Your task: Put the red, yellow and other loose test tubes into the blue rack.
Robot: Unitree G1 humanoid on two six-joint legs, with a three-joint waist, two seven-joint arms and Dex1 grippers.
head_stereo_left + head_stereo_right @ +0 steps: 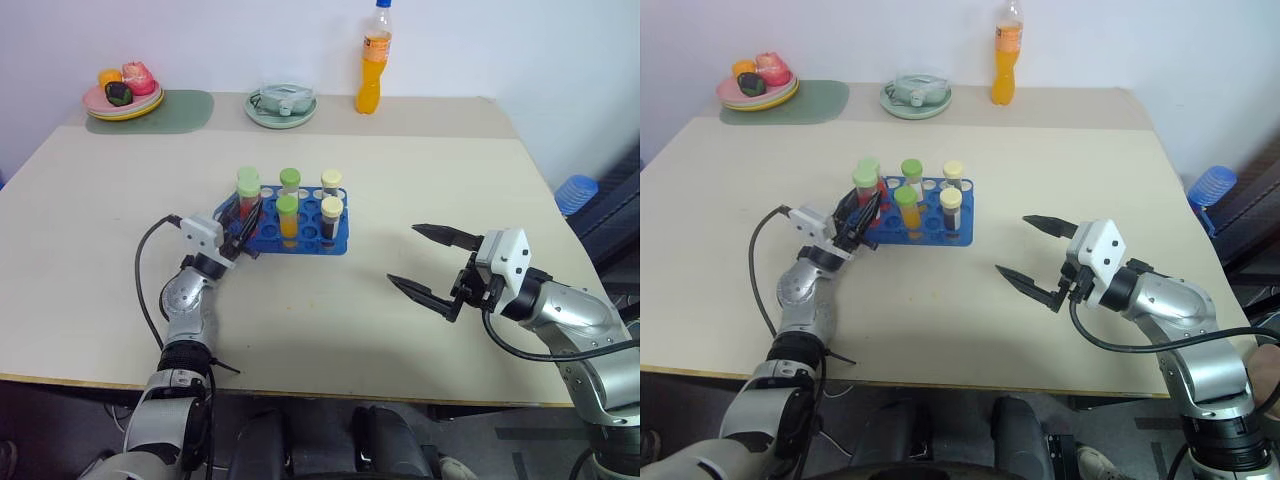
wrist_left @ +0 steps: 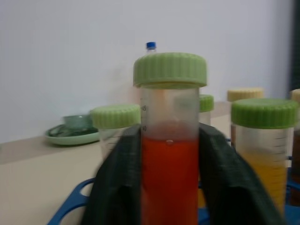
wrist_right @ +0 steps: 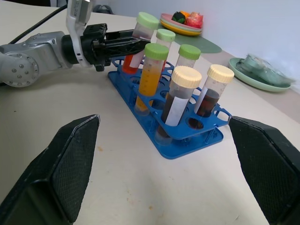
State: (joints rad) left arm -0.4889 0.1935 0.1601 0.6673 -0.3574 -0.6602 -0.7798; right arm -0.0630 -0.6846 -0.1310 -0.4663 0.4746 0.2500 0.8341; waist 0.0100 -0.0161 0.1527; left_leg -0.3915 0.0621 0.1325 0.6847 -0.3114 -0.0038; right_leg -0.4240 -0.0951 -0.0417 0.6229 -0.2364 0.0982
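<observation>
Blue rack (image 1: 290, 232) sits mid-table (image 1: 420, 170), holding six capped tubes; left claw (image 3: 123, 45) reaches in at the rack's end nearest the left arm, its two black fingers (image 2: 220, 178) flanking the red tube (image 2: 169, 173); in the left wrist view both fingers look to touch the tube's sides at liquid level, so a narrow spread on the tube; can't tell whether it is still squeezing; red tube has a green cap and stands slightly tilted in a corner hole of the rack, per the right wrist view; beside it in the rack: yellow-orange tube (image 3: 151, 77) with green cap, two rows nearer the right arm; two more green-capped tubes (image 3: 187, 55) behind it, contents hard to read; two pale-yellow-capped tubes with dark brown liquid (image 3: 180, 101) at the rack's end nearest the right arm; no loose tube seen lying on the table around the rack.

Right claw (image 1: 432, 262) hovers over the table well apart from the rack, on the rack's right-arm side, fingers spread wide, nothing between them, touching nothing.

Beyond the rack at the table's back edge: pale green round dish (image 1: 281, 105), orange drink bottle (image 1: 373, 60) to its side, plate of fruit (image 1: 124, 95) on a green mat (image 1: 185, 108) at the far corner.
</observation>
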